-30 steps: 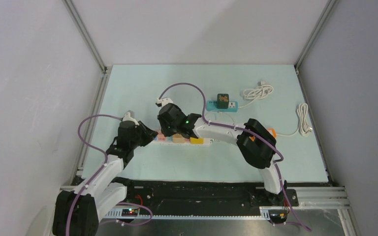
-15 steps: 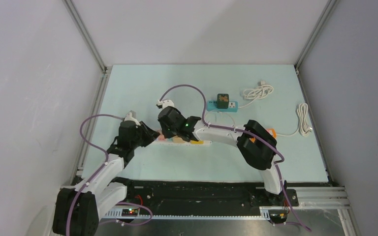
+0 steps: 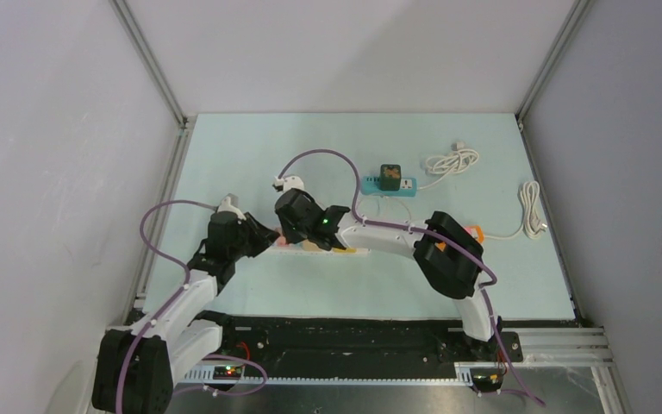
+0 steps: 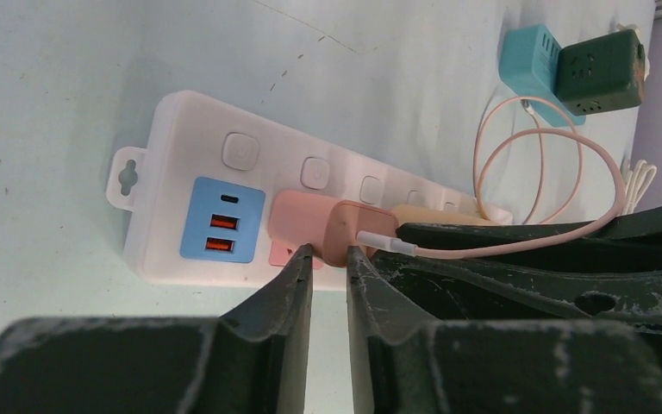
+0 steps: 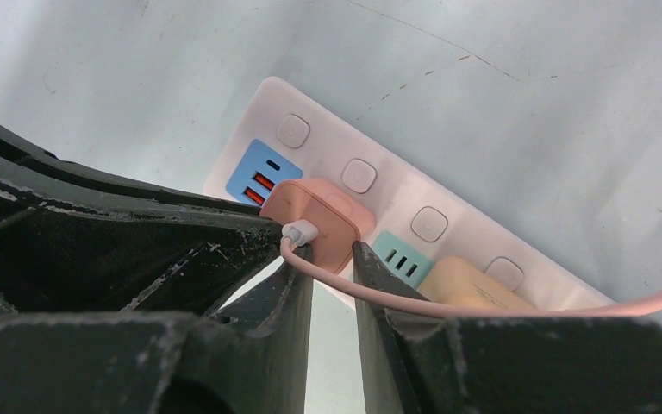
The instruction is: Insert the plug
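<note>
A pink plug (image 4: 310, 220) with a pink cable (image 4: 534, 172) sits on the pink socket of a white power strip (image 4: 181, 147). In the right wrist view the plug (image 5: 315, 216) stands between a blue USB panel (image 5: 259, 177) and a teal socket (image 5: 401, 254). My right gripper (image 5: 332, 250) is opening at the plug's near end, with the cable across its fingers. My left gripper (image 4: 329, 254) has its jaws nearly together, tips against the plug's near edge from the left. In the top view both grippers meet over the strip: left (image 3: 267, 235), right (image 3: 300, 235).
A tan plug (image 5: 474, 289) sits in the strip to the right of the teal socket. A teal strip with a dark green cube (image 3: 390, 179) lies behind. White coiled cables lie at the back right (image 3: 451, 160) and right edge (image 3: 530, 207).
My right gripper has stayed over the strip, partly covering the tan and yellow plugs in the top view. The left gripper has barely moved.
</note>
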You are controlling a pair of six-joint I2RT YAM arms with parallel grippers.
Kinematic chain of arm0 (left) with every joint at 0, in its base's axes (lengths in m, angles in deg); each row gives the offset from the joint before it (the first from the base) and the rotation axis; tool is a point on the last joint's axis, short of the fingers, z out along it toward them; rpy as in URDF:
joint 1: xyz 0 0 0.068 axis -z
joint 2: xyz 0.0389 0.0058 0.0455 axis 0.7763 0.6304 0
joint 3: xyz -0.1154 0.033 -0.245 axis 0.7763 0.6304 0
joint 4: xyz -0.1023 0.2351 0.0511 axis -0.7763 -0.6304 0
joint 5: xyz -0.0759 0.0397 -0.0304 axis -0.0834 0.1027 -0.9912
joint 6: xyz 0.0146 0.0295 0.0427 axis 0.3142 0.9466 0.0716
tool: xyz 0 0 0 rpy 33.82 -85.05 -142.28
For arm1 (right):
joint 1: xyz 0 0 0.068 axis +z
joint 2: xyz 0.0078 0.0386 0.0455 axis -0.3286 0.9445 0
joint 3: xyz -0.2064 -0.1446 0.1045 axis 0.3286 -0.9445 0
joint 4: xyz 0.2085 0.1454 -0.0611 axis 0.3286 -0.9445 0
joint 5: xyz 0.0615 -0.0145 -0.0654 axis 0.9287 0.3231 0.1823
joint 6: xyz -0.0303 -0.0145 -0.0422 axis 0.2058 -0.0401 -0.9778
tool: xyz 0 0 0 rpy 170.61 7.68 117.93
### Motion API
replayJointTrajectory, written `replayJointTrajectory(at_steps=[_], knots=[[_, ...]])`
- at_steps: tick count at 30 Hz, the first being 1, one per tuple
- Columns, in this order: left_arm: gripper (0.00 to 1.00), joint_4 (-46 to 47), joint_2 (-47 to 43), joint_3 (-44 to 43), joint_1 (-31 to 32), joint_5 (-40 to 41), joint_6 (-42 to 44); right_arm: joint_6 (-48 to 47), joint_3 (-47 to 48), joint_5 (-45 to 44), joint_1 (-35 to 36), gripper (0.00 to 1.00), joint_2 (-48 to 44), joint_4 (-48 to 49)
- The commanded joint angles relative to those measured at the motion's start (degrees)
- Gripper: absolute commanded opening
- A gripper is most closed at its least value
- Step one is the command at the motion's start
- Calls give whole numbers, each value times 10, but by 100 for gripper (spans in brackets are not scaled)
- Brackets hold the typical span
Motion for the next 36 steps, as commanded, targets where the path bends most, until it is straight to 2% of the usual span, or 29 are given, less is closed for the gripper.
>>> replayJointTrajectory(at_steps=[1,4,8,17,19,21,23,24,25,26,28,30,33,36], knots=[[23,-50,-3,-3,5,14,16,-3,27,5,10,28,42,-109],[24,-61,-22,-17,4,12,14,-5,48,1,9,30,32,-122],[33,-103,-55,-44,5,13,20,-7,59,-10,12,34,-1,-122],[35,-215,-164,-123,4,66,50,-33,77,-21,26,44,-98,-124],[38,-244,-181,-142,4,78,59,-33,66,-17,25,47,-128,-124],[48,-273,-199,-160,3,89,69,-34,54,-18,25,49,-166,-125],[71,-312,-215,-186,4,92,80,-33,35,-24,21,53,-212,-128],[93,-323,-220,-193,4,92,85,-30,17,-25,19,55,-229,-130],[96,-350,-226,-212,4,92,91,-24,5,-25,10,79,-267,-135],[99,-367,-226,-222,3,108,94,-21,-20,-21,4,94,-287,-138],[99,-423,-218,-261,4,116,98,-12,-56,-4,-24,99,-347,-162],[100,-470,-206,-297,4,118,111,2,-81,-16,-57,99,-408,-210],[100,-520,-202,-337,4,128,125,4,-117,-71,-101,99,-512,-280],[100,-531,-228,-356,3,144,141,3,-137,-127,-130,99,-618,-341]])
